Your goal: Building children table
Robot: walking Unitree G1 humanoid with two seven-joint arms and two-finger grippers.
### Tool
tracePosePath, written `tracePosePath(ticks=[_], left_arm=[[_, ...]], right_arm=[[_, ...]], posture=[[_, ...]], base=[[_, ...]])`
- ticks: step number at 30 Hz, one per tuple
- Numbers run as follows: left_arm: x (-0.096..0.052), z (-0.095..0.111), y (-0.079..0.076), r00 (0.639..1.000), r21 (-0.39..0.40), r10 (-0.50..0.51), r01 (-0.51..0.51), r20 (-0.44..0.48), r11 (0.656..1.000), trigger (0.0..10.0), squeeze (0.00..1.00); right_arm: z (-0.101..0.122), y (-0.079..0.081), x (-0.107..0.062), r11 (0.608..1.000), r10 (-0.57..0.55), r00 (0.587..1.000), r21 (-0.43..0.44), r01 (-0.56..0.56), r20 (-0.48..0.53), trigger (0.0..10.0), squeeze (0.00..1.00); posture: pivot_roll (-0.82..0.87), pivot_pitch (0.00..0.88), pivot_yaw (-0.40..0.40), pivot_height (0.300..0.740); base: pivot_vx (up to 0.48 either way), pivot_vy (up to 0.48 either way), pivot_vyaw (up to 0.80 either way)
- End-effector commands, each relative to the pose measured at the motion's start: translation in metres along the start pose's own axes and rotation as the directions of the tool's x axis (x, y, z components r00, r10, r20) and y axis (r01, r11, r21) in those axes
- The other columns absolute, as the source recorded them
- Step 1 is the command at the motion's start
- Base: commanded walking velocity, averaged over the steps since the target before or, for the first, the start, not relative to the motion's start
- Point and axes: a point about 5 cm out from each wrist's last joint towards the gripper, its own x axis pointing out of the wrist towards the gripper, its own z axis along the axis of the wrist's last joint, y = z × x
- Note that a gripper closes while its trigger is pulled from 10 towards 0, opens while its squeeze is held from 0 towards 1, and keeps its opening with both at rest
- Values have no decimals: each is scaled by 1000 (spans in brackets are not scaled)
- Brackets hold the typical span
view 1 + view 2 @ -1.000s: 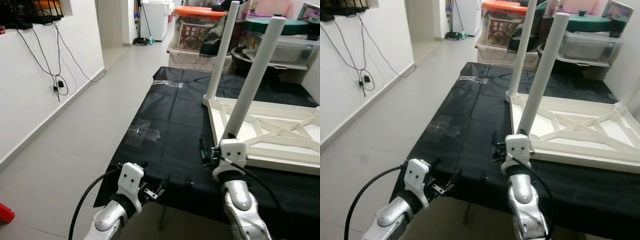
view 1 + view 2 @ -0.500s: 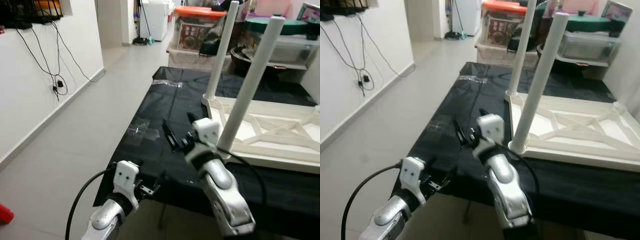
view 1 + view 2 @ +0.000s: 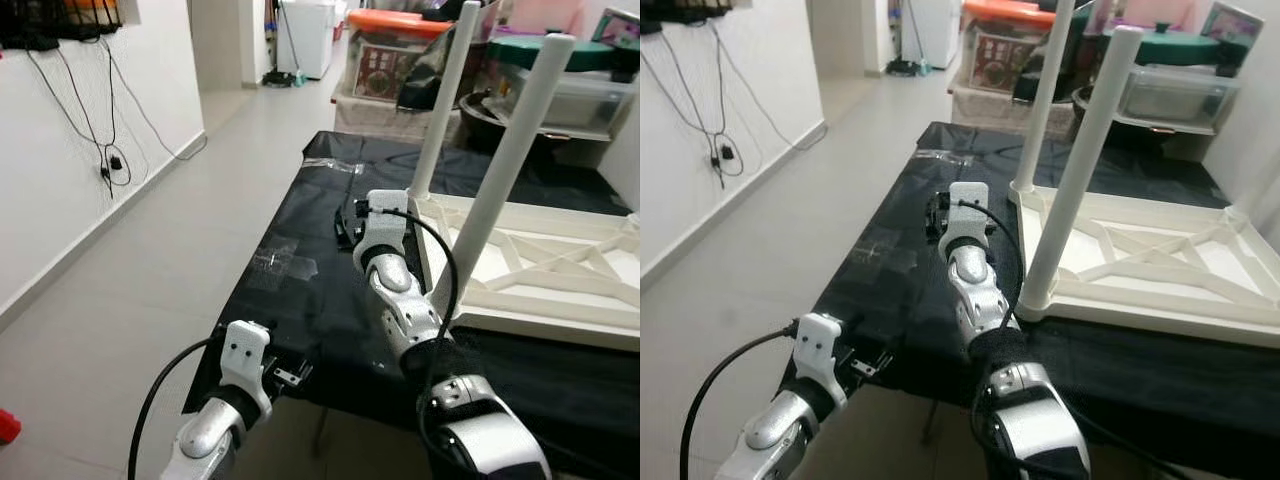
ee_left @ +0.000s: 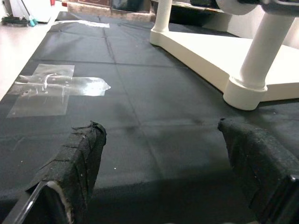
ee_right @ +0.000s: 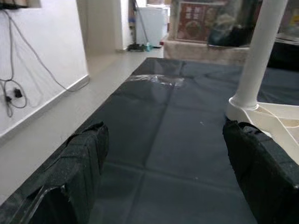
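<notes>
The right gripper (image 3: 352,222), clamped low on the near leg (image 3: 505,170) a second ago, is now released from it and carried out over the black cloth (image 3: 330,250) of the work surface, just beside the far leg (image 3: 442,105) and the tabletop corner; in the right wrist view its fingers (image 5: 81,156) are spread wide with nothing between them. The near leg is left standing upright on its own in its corner socket, so that leg is judged seated or at least self-supporting. The upturned white tabletop (image 3: 560,265) is lying underside-up on the cloth toward the robot's right, with two legs mounted on its left-hand edge. The left gripper (image 3: 285,372) is held low at the near edge of the cloth, fingers (image 4: 77,158) parted and empty, barely shifted. Taped patches (image 3: 285,262) are seen on the cloth. A third leg is already standing at the tabletop's far right corner.
</notes>
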Motion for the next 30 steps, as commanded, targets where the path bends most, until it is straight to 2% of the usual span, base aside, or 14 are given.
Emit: tracePosePath(ticks=[1, 3, 6, 8, 10, 16, 18, 21, 22, 23, 24, 25, 26, 30], left_arm=[[-1, -2, -2, 1000, 7, -5, 6, -18, 1000, 10000, 0], [-1, -2, -2, 1000, 7, -5, 6, -18, 1000, 10000, 0], [-1, -2, -2, 1000, 6, -6, 6, -20, 1000, 10000, 0], [-1, -2, -2, 1000, 6, -6, 6, -20, 1000, 10000, 0], [-2, -2, -2, 1000, 9, -8, 8, -21, 1000, 10000, 0], [-1, -2, -2, 1000, 12, -10, 10, -21, 1000, 10000, 0], [-1, -2, -3, 1000, 11, -11, 11, -21, 1000, 10000, 0], [-1, -2, -3, 1000, 11, -11, 11, -21, 1000, 10000, 0], [-1, -2, -3, 1000, 10, -11, 11, -21, 1000, 10000, 0], [-1, -2, -3, 1000, 10, -11, 11, -21, 1000, 10000, 0], [-1, -2, -3, 1000, 9, -12, 12, -20, 1000, 10000, 0], [-1, -2, -3, 1000, 9, -12, 12, -20, 1000, 10000, 0], [-1, -2, -3, 1000, 8, -13, 13, -21, 1000, 10000, 0], [-2, -1, -3, 1000, 6, -16, 16, -22, 1000, 10000, 0]], right_arm=[[-3, -4, 3, 998, -57, 998, -33, 55, -41, 10000, 0], [-3, -4, 3, 998, -57, 998, -33, 55, -41, 10000, 0], [-1, -42, 10, 938, -347, 934, -22, 346, -79, 10000, 0], [-1, -42, 10, 938, -347, 934, -22, 346, -79, 10000, 0], [2, -77, 12, 846, -528, 842, 16, 533, -112, 10000, 0], [3, -100, 12, 790, -607, 785, 18, 613, -122, 10000, 0], [-1, -120, 7, 714, -697, 708, -12, 700, -113, 10000, 0], [-1, -120, 7, 714, -697, 708, -12, 700, -113, 10000, 0], [-5, -131, 1, 647, -761, 640, -41, 762, -106, 10000, 0], [-5, -131, 1, 647, -761, 640, -41, 762, -106, 10000, 0], [-11, -142, -5, 587, -809, 579, -72, 806, -106, 10000, 0], [-11, -142, -5, 587, -809, 579, -72, 806, -106, 10000, 0], [-18, -151, -11, 535, -843, 524, -98, 839, -118, 10000, 0], [-30, -160, -19, 501, -863, 484, -128, 856, -143, 10000, 0]], posture=[[186, 0, -90, 740], [186, 0, -90, 740], [190, 0, -89, 740], [190, 0, -89, 740], [194, 0, -88, 740], [190, 0, -85, 740], [188, 0, -87, 740], [188, 0, -87, 740], [189, 0, -87, 740], [189, 0, -87, 740], [187, 0, -85, 740], [187, 0, -85, 740], [181, 0, -79, 740], [179, 0, -74, 740]], base=[[0, 0, 0], [0, 0, 0], [0, 0, 0], [0, 0, 0], [0, 0, 0], [0, 0, 0], [0, 0, 0], [0, 0, 0], [0, 0, 0], [0, 0, 0], [0, 0, 0], [0, 0, 0], [0, 0, 0], [0, 0, 0]])
